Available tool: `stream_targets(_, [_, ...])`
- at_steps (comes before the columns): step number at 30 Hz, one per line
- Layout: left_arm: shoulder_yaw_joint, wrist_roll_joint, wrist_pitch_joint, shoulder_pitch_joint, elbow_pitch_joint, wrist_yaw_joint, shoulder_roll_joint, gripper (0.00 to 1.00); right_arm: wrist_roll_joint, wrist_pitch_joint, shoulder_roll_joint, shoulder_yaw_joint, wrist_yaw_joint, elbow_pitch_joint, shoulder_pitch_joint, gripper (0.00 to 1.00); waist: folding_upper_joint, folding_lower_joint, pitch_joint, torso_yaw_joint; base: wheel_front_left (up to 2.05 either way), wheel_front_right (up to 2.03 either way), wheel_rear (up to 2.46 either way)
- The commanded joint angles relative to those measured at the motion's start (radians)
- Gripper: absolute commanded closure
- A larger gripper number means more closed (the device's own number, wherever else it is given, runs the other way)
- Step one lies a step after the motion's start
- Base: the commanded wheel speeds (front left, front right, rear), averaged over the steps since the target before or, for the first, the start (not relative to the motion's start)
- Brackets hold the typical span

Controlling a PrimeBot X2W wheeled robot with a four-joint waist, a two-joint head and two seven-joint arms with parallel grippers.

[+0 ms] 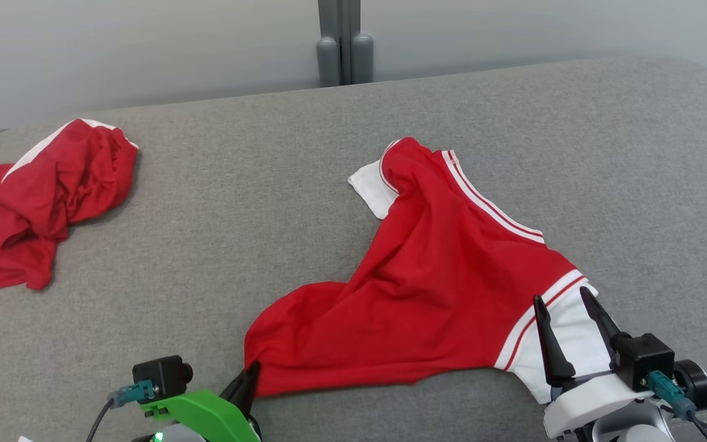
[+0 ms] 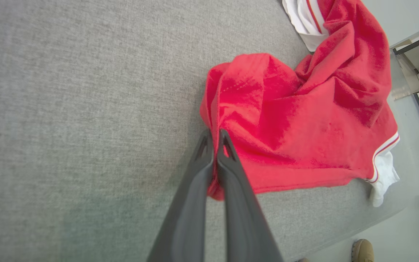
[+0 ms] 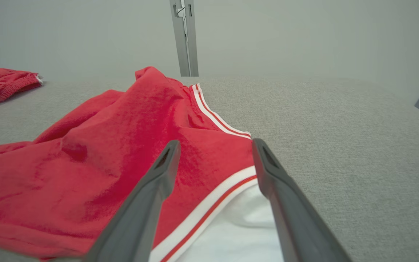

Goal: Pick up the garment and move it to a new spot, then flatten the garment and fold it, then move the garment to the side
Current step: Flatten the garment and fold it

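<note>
Left jaws clenched on red garment (image 2: 296,120) corner; right jaws spread wide over its white sleeve (image 3: 231,233).

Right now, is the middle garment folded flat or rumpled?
Rumpled: the garment lies loosely spread, ridged with creases, one corner bunched.

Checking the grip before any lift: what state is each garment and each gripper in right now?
garment: unfolded, rumpled, partly spread out.
left gripper: shut, pinching the garment's red lower corner.
right gripper: open, fingers either side of the white sleeve.
second red garment: crumpled heap at far left, apart from both grippers.
</note>
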Motion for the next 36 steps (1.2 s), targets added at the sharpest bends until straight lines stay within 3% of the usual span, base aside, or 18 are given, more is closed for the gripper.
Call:
stream_targets(1, [-0.007,0.030,-0.004,-0.023,0.030,-0.006,0.004,1.00,0.002,-0.003,-0.003,-0.002,-0.001,-0.001,-0.009,0.00,0.0000,0.0000,0.011,-0.024,0.00,0.00,0.00])
stream_targets(4, [-0.014,0.076,-0.041,-0.054,0.107,-0.013,0.012,0.61,0.001,-0.003,-0.002,-0.011,-0.001,-0.007,-0.002,0.00,0.0000,0.0000,0.014,-0.038,0.00,0.00,0.00])
stream_targets(5, [-0.017,0.093,-0.063,-0.059,0.120,-0.021,0.013,0.35,0.001,-0.003,-0.002,-0.015,-0.001,-0.009,0.001,0.00,0.0000,0.0000,0.014,-0.040,0.00,0.00,0.00])
stream_targets(6, [-0.004,0.102,-0.104,-0.051,0.157,-0.015,0.014,0.00,-0.002,-0.003,-0.003,-0.021,-0.001,-0.014,0.006,0.00,0.0000,0.0000,0.012,-0.043,0.00,0.00,0.00])
stream_targets(12, [0.070,0.174,-0.175,-0.002,0.184,-0.035,0.002,0.00,-0.018,-0.003,-0.002,-0.044,-0.001,-0.042,0.010,0.00,0.0000,0.0000,0.000,-0.034,0.00,0.00,0.00])
stream_targets(14, [0.153,0.246,-0.178,0.013,0.149,-0.042,-0.013,0.00,-0.027,-0.003,-0.002,-0.057,-0.001,-0.055,0.016,0.00,0.0000,0.0000,-0.008,-0.022,0.00,0.00,0.00])
stream_targets(19, [0.410,0.533,-0.175,0.165,0.015,-0.069,-0.115,0.00,-0.053,-0.003,-0.002,-0.081,-0.001,-0.092,0.028,0.00,0.0000,0.0000,-0.044,0.009,0.00,0.00,0.00])
stream_targets(23, [0.550,0.716,-0.175,0.267,-0.065,-0.125,-0.208,0.00,-0.070,-0.003,-0.003,-0.087,-0.001,-0.112,0.041,0.00,0.0000,0.0000,-0.077,0.028,0.00,0.00,0.00])
stream_targets(26, [0.635,0.833,-0.175,0.313,-0.114,-0.201,-0.263,0.00,-0.077,-0.003,-0.002,-0.089,-0.001,-0.117,0.049,0.00,0.0000,0.0000,-0.090,0.038,0.00,0.00,0.00])
stream_targets(31, [0.738,0.940,-0.175,0.365,-0.124,-0.286,-0.324,0.00,-0.068,-0.003,-0.002,-0.069,-0.001,-0.109,0.054,0.00,0.0000,0.0000,-0.105,0.043,0.00,0.00,0.00])
stream_targets(36, [0.766,0.966,-0.175,0.389,-0.090,-0.315,-0.349,0.00,-0.052,-0.003,-0.003,-0.058,-0.001,-0.093,0.071,0.00,0.0000,0.0000,-0.113,0.044,0.00,0.00,0.00])
